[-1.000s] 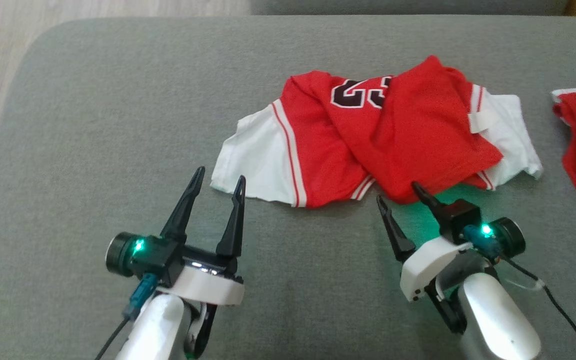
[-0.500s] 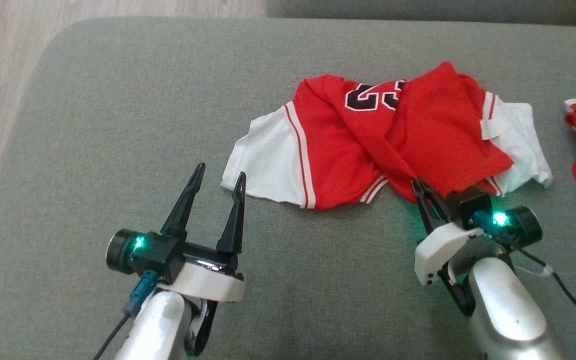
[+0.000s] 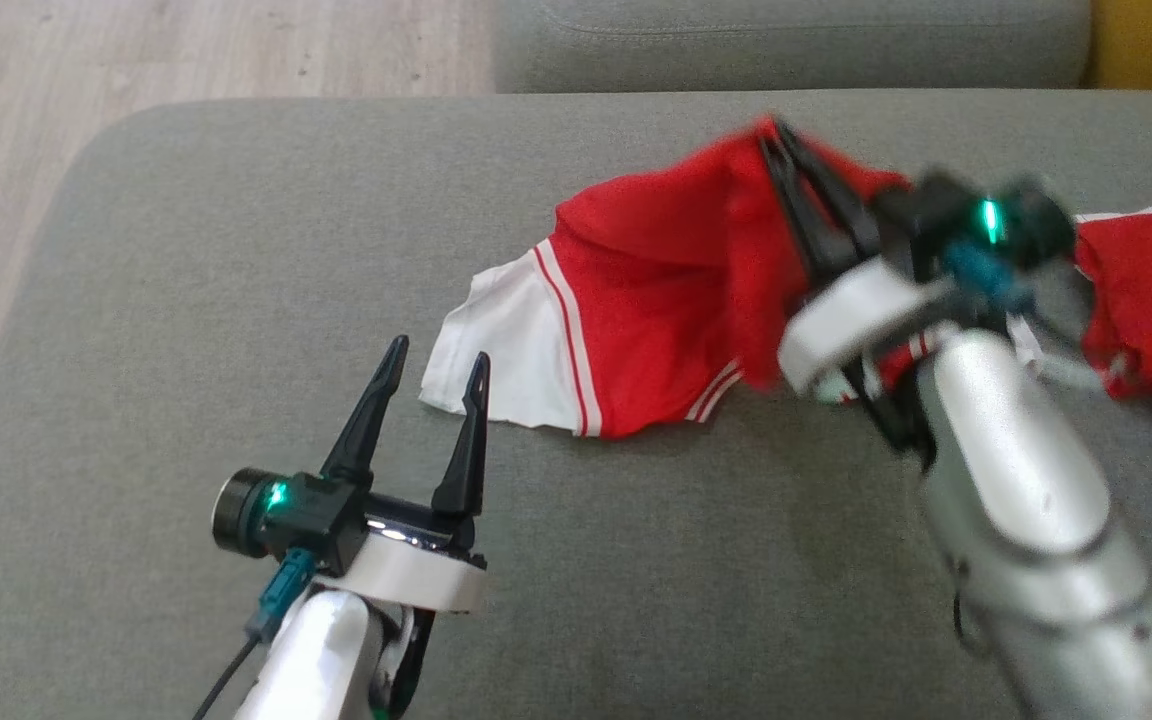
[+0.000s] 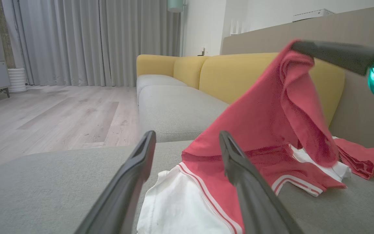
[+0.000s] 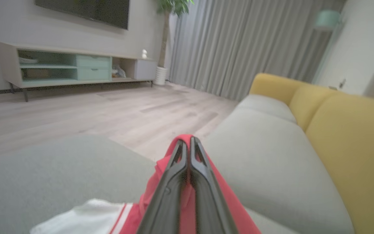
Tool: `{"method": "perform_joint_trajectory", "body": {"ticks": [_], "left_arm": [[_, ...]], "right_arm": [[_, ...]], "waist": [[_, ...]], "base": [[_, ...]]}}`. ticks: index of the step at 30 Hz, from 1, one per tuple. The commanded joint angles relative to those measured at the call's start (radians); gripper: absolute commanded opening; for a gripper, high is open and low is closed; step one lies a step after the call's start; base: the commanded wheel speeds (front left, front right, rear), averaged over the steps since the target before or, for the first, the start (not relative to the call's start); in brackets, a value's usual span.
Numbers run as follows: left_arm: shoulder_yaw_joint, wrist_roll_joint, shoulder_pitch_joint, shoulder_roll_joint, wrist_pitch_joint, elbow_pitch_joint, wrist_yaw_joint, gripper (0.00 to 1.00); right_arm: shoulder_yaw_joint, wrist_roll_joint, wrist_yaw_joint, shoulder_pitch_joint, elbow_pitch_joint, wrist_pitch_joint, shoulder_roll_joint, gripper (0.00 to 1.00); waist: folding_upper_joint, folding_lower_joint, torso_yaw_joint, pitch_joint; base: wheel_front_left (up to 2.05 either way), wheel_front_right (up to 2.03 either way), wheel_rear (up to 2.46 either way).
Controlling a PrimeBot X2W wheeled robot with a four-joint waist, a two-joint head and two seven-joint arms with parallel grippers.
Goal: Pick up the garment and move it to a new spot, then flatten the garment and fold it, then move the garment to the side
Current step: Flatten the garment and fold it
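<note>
Jaws of the right gripper (image 3: 774, 135) are clamped on a raised fold of the garment (image 3: 656, 300), whose white end lies just beside the left gripper (image 3: 439, 352), jaws apart.

Head view: set high, aimed forward and down upon the grey cushion (image 3: 236, 250).
Left wrist view: set low and close over that cushion, aimed along it toward the yellow backrest (image 4: 239, 74).
Right wrist view: set higher, aimed toward the curtains (image 5: 222, 48).
The red garment (image 3: 656, 270) is shared by all three.
</note>
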Motion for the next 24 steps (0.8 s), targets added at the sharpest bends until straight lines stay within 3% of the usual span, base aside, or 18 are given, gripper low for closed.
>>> {"method": "perform_joint_trajectory", "body": {"ticks": [1,6,10,17,21,24], "left_arm": [[0.039,-0.003,-0.010,-0.001,-0.009,-0.033,0.005,1.00],[0.032,-0.014,-0.002,-0.001,-0.009,-0.034,0.008,1.00],[0.018,-0.033,0.014,-0.001,-0.009,-0.032,0.018,1.00],[0.015,-0.035,0.046,-0.001,-0.009,-0.022,0.032,1.00],[0.041,-0.030,0.074,0.003,-0.009,-0.031,0.038,1.00],[0.055,-0.024,0.087,0.006,-0.009,-0.040,0.037,1.00]], "right_arm": [[0.044,0.033,-0.001,-0.103,-0.044,0.013,0.004,0.00],[0.121,0.136,-0.001,-0.283,-0.001,0.037,0.010,0.00],[0.152,0.249,-0.001,-0.466,0.107,-0.002,0.032,0.00],[-0.017,0.424,-0.001,-0.722,0.374,-0.174,0.039,0.00],[-0.089,0.402,-0.001,-0.761,0.535,-0.207,0.040,0.00],[-0.103,0.375,-0.001,-0.706,0.612,-0.193,0.040,0.00]], "waist": [[0.0000,0.0001,0.014,-0.007],[0.0000,0.0001,0.054,-0.025],[0.0000,0.0001,0.095,-0.048],[0.0000,0.0001,0.150,-0.111],[0.0000,0.0001,0.129,-0.130],[0.0000,0.0001,0.103,-0.127]], "base": [[0.00,0.00,0.00],[0.00,0.00,0.00],[0.00,0.00,0.00],[0.00,0.00,0.00],[0.00,0.00,0.00],[0.00,0.00,0.00]]}}
